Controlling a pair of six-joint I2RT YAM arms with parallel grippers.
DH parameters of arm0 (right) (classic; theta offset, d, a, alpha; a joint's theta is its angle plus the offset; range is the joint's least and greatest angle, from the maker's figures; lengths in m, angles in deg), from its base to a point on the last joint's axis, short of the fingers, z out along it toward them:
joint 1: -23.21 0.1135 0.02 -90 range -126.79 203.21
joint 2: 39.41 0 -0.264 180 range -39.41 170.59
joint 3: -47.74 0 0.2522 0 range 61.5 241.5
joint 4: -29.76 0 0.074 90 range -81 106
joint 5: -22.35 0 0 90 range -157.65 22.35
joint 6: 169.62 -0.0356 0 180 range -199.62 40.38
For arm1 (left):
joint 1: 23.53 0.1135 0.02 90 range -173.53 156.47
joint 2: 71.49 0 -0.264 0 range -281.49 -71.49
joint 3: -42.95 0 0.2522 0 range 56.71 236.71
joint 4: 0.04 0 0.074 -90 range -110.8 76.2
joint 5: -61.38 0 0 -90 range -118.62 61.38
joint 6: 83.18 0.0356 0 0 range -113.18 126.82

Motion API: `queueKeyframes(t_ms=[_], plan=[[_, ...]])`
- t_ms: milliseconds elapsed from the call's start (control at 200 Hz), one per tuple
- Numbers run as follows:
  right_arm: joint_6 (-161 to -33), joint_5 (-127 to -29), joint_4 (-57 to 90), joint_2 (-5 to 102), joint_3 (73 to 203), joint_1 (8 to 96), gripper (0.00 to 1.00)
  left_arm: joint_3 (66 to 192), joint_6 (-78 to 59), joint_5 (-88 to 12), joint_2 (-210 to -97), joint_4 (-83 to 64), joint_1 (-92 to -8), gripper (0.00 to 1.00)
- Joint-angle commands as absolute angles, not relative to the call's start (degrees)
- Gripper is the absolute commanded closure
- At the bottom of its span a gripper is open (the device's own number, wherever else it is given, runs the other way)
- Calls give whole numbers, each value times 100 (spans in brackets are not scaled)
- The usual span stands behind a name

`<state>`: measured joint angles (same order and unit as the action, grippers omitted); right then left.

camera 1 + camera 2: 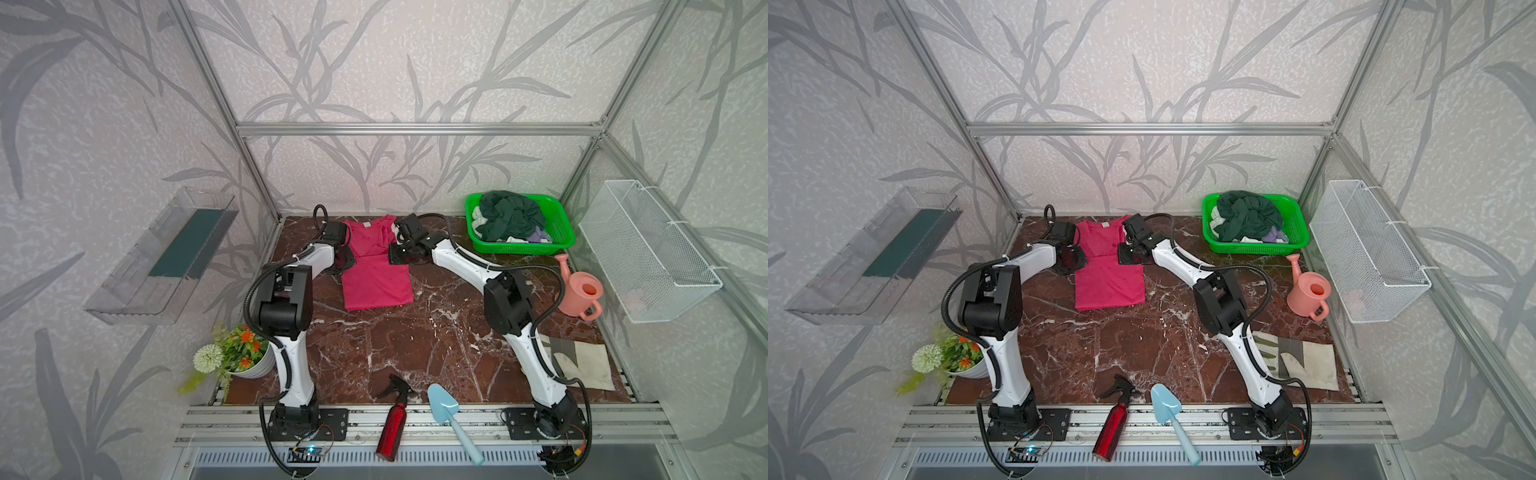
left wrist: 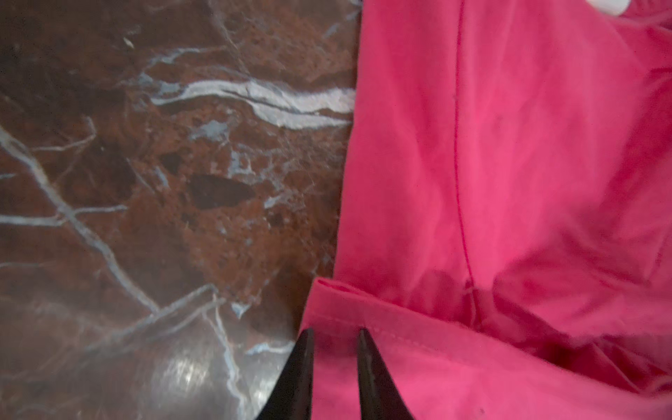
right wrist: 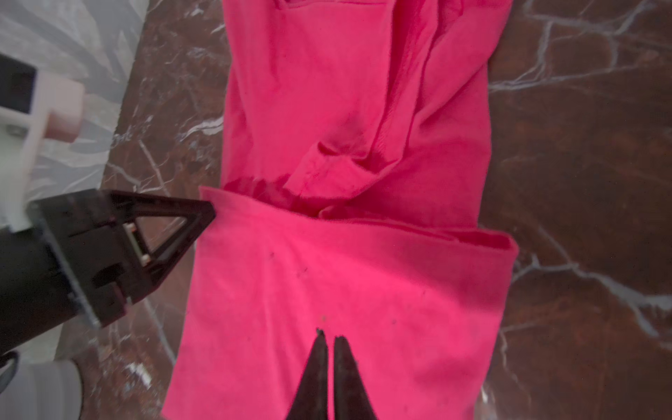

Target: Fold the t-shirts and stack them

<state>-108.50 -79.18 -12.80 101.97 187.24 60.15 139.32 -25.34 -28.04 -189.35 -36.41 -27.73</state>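
My left gripper (image 2: 335, 336) narrowly parted at the folded edge of the pink t-shirt (image 1: 376, 286), grip unclear, shirt lying mid-table between my arms, my right gripper (image 3: 329, 334) pinched closed over it, remaining t-shirts (image 1: 511, 218) heaped in green basket (image 1: 519, 249) far right

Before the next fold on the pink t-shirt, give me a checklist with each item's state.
1. The pink t-shirt lies on the marble table: ok.
2. The left tool sits at the hem corner: ok.
3. The left tool grips cloth: cannot tell.
4. The right tool is shut over the shirt: ok.
5. The folded-in sleeve is smooth: not ok, bunched.
6. The dark green t-shirt is folded: not ok, crumpled in the green basket.
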Motion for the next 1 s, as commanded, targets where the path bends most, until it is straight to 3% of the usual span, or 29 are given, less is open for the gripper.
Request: queueKeyframes(t_ms=[0,240,440,570,740,875,995], plan=[[-10806,-7979,-1749,10863,19500,5912,91,14317,-2619,-2885,-19264,-3856,-2698,76],[-10923,-8007,-2485,12051,21090,5792,91,14282,-2737,-3008,-19426,-3868,-2690,77],[-10680,-7971,-2645,11699,20987,5679,92,13860,-2679,-2847,-18537,-3807,-2702,77],[-10546,-7962,-2562,10747,20143,5708,91,13087,-2886,-2730,-17484,-3837,-2793,77],[-10701,-8054,-1742,9177,17965,5878,90,12091,-3023,-3068,-16362,-4335,-3320,77],[-11115,-8459,-804,8357,16240,5992,90,11262,-3233,-3484,-15941,-4260,-3647,77],[-11268,-8573,-452,8238,15648,6104,90,10823,-3284,-3586,-15926,-3887,-3732,78]])
